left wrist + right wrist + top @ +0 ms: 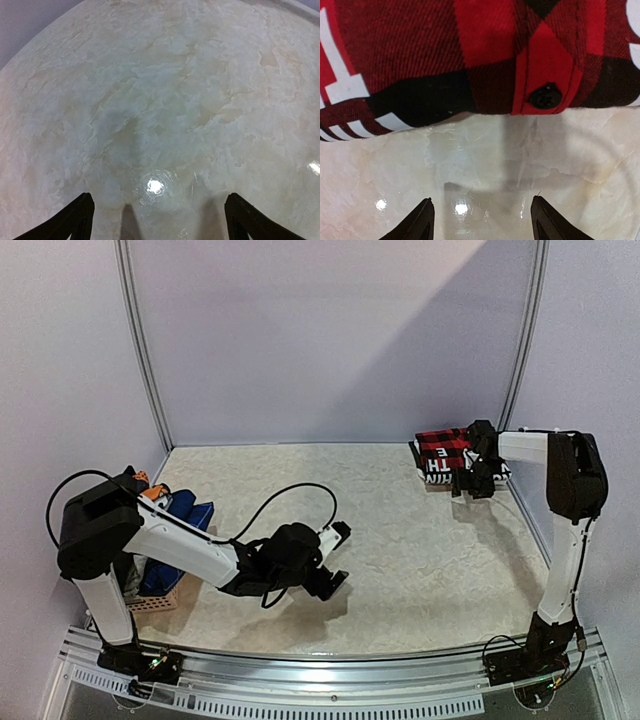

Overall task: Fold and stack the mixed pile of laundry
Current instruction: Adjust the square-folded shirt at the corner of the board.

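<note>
Risk first: my right gripper (pixel 481 199) sits low over the table (pixel 400 560), its fingers partly apart with nothing between them and pointing at the near edge of the red-and-black plaid shirt (pixel 420 60). If I push forward from here, I judge the fingers would shove the soft cloth and bunch the fold. If they close near the flap with the black button (pixel 545 97), they could snag it and drag the shirt open.

A second worry is on the left. My left gripper (pixel 159 195) hangs wide open and empty above bare table near the middle. The basket (pixel 155 602) stands close beside that arm's base, so a careless reach back could knock it or spill it.

The plaid shirt lies at the far right of the table as a compact rectangle, with white lettering (pixel 437 476) showing on its near side. From the wrist view its edge looks flat and neat. I cannot tell whether other pieces lie beneath it.

More of the laundry waits at the left: blue clothes (pixel 180 525) fill the basket, and an orange piece (pixel 152 492) peeks out behind them. None of it is folded, so I judge much of the job remains.
</note>
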Tool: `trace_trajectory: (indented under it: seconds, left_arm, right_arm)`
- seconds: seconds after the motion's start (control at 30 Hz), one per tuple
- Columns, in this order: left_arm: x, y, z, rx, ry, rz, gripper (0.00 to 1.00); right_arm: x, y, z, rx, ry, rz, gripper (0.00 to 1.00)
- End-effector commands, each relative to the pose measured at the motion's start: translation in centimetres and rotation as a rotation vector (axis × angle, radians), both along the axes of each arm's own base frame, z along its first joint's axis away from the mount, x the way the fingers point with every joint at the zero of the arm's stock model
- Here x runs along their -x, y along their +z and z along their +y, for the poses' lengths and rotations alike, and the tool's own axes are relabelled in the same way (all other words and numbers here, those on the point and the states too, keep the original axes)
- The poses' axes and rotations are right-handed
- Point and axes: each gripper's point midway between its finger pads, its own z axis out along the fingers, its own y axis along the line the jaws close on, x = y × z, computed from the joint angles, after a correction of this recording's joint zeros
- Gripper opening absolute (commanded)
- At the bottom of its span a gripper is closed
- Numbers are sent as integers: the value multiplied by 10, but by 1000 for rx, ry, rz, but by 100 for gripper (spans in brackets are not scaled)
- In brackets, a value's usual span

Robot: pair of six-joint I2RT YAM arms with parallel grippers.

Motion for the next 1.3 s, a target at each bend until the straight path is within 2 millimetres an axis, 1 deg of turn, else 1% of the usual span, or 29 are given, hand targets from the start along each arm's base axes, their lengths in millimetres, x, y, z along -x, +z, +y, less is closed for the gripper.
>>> trace_trajectory:
  seconds: [0.0,0.07,0.23,0.4,0.53,0.7,0.73,0.87,0.9,0.93,1.07,1.1,1.13,1.27]
  left_arm:
    - [-14,21,-4,55,22,-36,92]
    - [-14,22,-5,59,21,-37,92]
    - [-15,22,-4,61,26,-38,92]
    - [-15,22,-2,60,31,-37,92]
    - [-16,24,1,52,38,-42,92]
    - [-16,23,3,43,46,-42,92]
    - [-16,22,4,42,46,-41,92]
    - [-16,24,4,48,50,-40,92]
    - [-16,25,4,48,50,-41,91]
    - [-16,25,4,48,49,-40,92]
    - [-15,26,4,45,49,-37,91]
    - [-15,26,4,46,47,-35,92]
    - [-15,26,3,49,45,-33,92]
    - [-15,28,1,51,40,-31,92]
  right_arm:
    - [-1,-9,6,-14,10,41,66]
    - [-6,-11,7,-20,10,39,66]
    - [-22,-8,10,-27,9,2,66]
    - [-46,-1,12,-36,1,-52,66]
    - [-64,-2,14,-43,-13,-79,66]
    - [-85,8,16,-51,-19,-135,66]
    - [-90,14,17,-50,-19,-151,66]
    - [-103,17,19,-63,-18,-174,66]
    - [-103,18,25,-97,-1,-174,66]
    - [-102,17,27,-108,4,-167,66]
    - [-87,16,28,-119,2,-142,66]
    - [-82,21,28,-123,3,-145,66]
    - [-76,19,29,-127,2,-138,66]
    - [-55,35,32,-150,12,-142,67]
